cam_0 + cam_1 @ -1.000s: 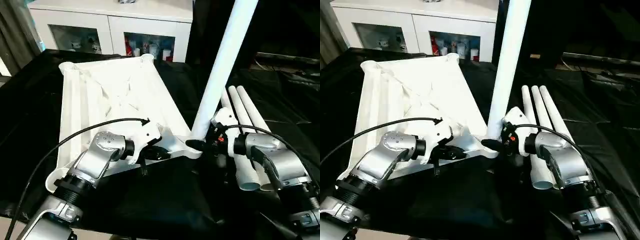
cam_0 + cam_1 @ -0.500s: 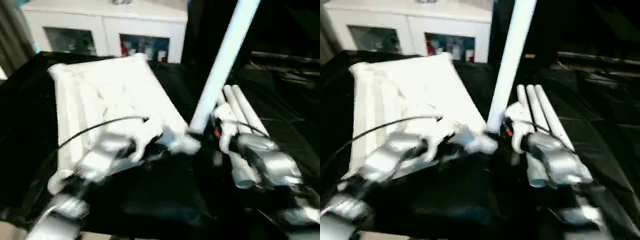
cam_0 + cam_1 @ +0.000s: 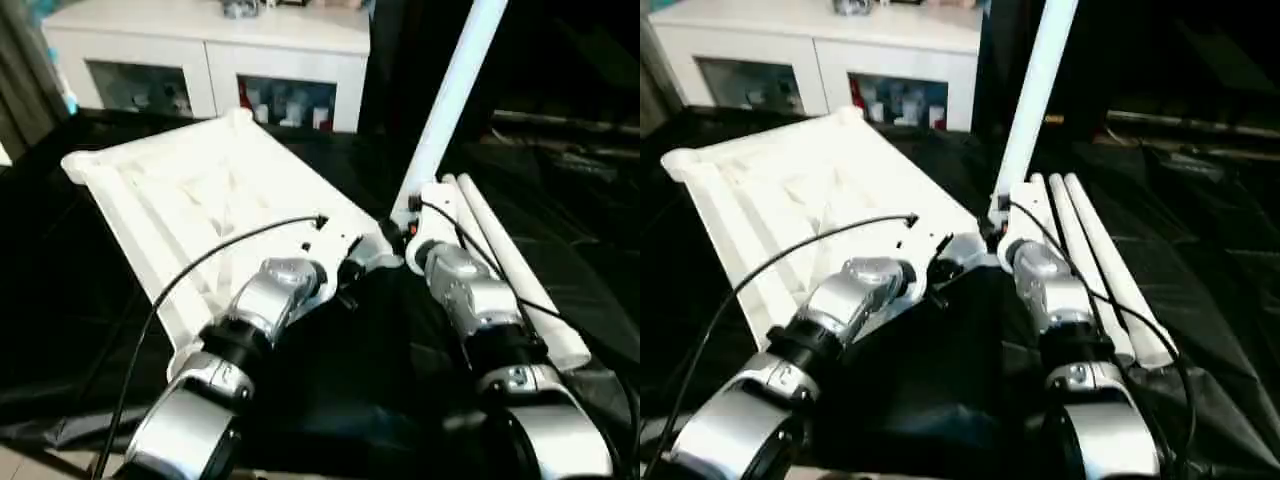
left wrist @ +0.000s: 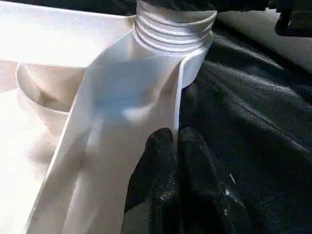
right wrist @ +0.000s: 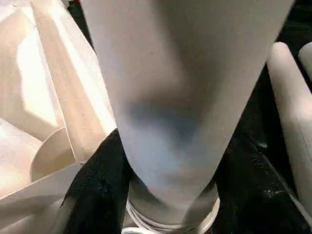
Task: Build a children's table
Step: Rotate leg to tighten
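standing leg point(image 3: 455, 95) in tabletop point(image 3: 190, 200) socket, no writing legible

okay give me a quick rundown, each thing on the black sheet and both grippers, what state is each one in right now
Tabletop: upside down, ribbed side up.
Standing leg: upright in the near corner socket, leaning slightly.
Spare legs: lying side by side, not fitted.
Left gripper: shut on the tabletop's rim.
Right gripper: around the standing leg's base.
Cabinet: doors closed.
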You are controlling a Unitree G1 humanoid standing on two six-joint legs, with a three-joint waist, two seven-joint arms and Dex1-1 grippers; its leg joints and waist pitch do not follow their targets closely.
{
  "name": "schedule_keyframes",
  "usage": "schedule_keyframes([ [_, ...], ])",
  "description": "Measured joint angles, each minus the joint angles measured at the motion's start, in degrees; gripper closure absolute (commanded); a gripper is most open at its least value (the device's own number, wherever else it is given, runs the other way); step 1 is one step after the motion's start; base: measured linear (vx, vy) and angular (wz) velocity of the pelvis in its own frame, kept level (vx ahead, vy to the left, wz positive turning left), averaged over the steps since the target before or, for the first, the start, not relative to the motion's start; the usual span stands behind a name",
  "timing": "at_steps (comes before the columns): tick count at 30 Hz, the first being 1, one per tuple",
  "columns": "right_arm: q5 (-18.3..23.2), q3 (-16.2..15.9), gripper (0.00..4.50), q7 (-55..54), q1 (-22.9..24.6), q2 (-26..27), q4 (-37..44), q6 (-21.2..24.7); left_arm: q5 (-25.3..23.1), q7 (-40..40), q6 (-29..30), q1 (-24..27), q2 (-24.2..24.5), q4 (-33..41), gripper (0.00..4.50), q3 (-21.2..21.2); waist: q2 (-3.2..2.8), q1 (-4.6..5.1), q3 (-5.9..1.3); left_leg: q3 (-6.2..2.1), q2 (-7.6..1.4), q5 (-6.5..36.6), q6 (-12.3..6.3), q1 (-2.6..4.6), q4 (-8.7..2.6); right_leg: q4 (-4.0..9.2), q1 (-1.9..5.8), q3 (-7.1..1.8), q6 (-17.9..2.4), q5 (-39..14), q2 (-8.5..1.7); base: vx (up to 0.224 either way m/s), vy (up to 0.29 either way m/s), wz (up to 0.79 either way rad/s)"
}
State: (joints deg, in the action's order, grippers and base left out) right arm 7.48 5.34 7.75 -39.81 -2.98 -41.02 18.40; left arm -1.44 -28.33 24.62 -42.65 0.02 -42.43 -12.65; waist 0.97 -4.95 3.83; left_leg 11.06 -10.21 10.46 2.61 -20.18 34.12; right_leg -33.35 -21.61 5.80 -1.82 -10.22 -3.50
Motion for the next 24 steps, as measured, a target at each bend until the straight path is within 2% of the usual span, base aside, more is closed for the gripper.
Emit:
schedule_keyframes([
  [2, 0.2, 0.4, 1.74, 0.3, -0.4, 0.4, -0.7, -0.3, -0.2, 0.5, -1.0, -0.5, 0.1, -1.0, 4.5, 0.0, 0.0, -0.01, 0.0, 0.02, 0.01, 0.0, 0.0, 0.0, 0.0, 0.01, -0.01, -0.03, 0.0, 0.0, 0.0, 0.0, 0.0, 0.0],
  [5, 1.2, 0.4, 1.38, 1.6, -0.4, 2.0, -1.9, -1.4, -0.9, 3.3, -2.3, -1.5, 1.2, -2.5, 4.5, 0.5, 0.01, 0.89, 0.0, -0.15, 0.01, 0.0, 0.0, 0.01, -0.03, 0.0, -0.25, 0.04, 0.0, 0.2, 0.0, 0.0, 0.0, 0.0],
  [7, 1.4, -0.3, 1.31, 2.6, 0.7, 2.2, -3.9, -0.9, -1.2, 4.3, -2.9, -2.4, 1.3, -3.5, 4.5, 0.7, 0.08, 1.25, 0.05, -0.32, 0.02, 0.0, 0.01, -0.15, -0.04, 0.01, -0.44, 0.14, 0.0, 0.5, 0.01, 0.0, 0.0, 0.0],
  [9, 1.4, -0.8, 1.31, 2.9, 2.5, 1.9, -2.6, -0.6, -1.4, 4.6, -3.9, -2.6, 1.3, -3.7, 4.5, 1.0, 0.06, 1.11, 0.07, -0.31, 0.07, 0.0, 0.02, -0.39, -0.07, -0.01, -0.71, 0.08, -0.1, 1.0, 0.0, 0.0, 0.0, 0.0],
  [11, 1.3, -1.3, 1.31, 3.9, 4.2, 0.9, 0.6, 0.3, -1.8, 4.6, -4.6, -2.9, 1.2, -3.8, 4.5, 1.0, 0.02, 0.52, 0.04, -0.3, 0.06, 0.0, 0.02, -0.73, -0.16, -0.15, -1.1, 0.07, -0.4, 1.3, 0.01, 0.0, 0.0, 0.0],
  [12, 1.3, -1.4, 1.27, 4.4, 4.7, 0.2, 2.8, 0.8, -2.0, 4.6, -5.2, -3.2, 1.2, -4.0, 4.05, 1.0, -0.02, 0.11, 0.03, -0.25, 0.06, 0.0, 0.0, -0.99, -0.19, -0.27, -1.48, 0.05, -0.5, 1.2, 0.01, 0.0, 0.0, 0.0],
  [17, 1.3, -3.6, 1.27, 8.2, 9.8, -3.2, 16.0, 4.1, 0.2, 4.2, -9.2, -4.2, 0.7, -4.5, 3.88, 3.3, -0.11, -0.73, 0.06, -0.24, 0.03, -0.1, -0.32, -1.2, -0.24, -0.51, -1.77, 0.06, -0.5, 1.0, 0.03, 0.0, 0.0, 0.0],
  [18, 1.3, -4.1, 1.27, 8.7, 10.7, -3.7, 17.7, 4.9, 1.3, 4.6, -10.2, -4.9, 0.6, -4.4, 3.59, 4.8, -0.12, -0.82, 0.06, -0.24, 0.03, -0.1, -0.32, -1.2, -0.23, -0.5, -1.77, 0.05, -0.5, 1.0, 0.03, 0.0, 0.0, 0.0],
  [21, 1.3, -4.8, 1.27, 9.0, 12.3, -3.9, 20.2, 6.6, 3.0, 6.5, -12.5, -6.6, 0.8, -3.4, 3.51, 7.9, -0.13, -0.7, 0.06, -0.18, 0.03, 0.0, -0.02, -1.11, -0.21, -0.52, -1.74, 0.02, -0.6, 1.0, 0.03, 0.0, 0.0, 0.0],
  [22, 1.3, -5.1, 1.27, 9.0, 12.4, -3.9, 20.7, 7.0, 3.0, 7.6, -13.0, -7.0, 1.4, -2.9, 3.27, 8.5, -0.14, -0.56, 0.06, -0.18, 0.03, 0.0, 0.02, -1.06, -0.21, -0.53, -1.73, 0.01, -0.6, 1.1, 0.03, 0.0, 0.0, 0.0],
  [24, 1.3, -5.2, 1.27, 8.9, 12.4, -3.9, 21.2, 7.8, 2.9, 9.4, -13.6, -7.5, 3.3, -1.5, 3.13, 9.7, -0.15, -0.27, 0.07, -0.18, 0.03, 0.0, 0.04, -0.93, -0.21, -0.56, -1.65, 0.0, -0.5, 1.1, 0.03, 0.0, 0.0, 0.0],
])
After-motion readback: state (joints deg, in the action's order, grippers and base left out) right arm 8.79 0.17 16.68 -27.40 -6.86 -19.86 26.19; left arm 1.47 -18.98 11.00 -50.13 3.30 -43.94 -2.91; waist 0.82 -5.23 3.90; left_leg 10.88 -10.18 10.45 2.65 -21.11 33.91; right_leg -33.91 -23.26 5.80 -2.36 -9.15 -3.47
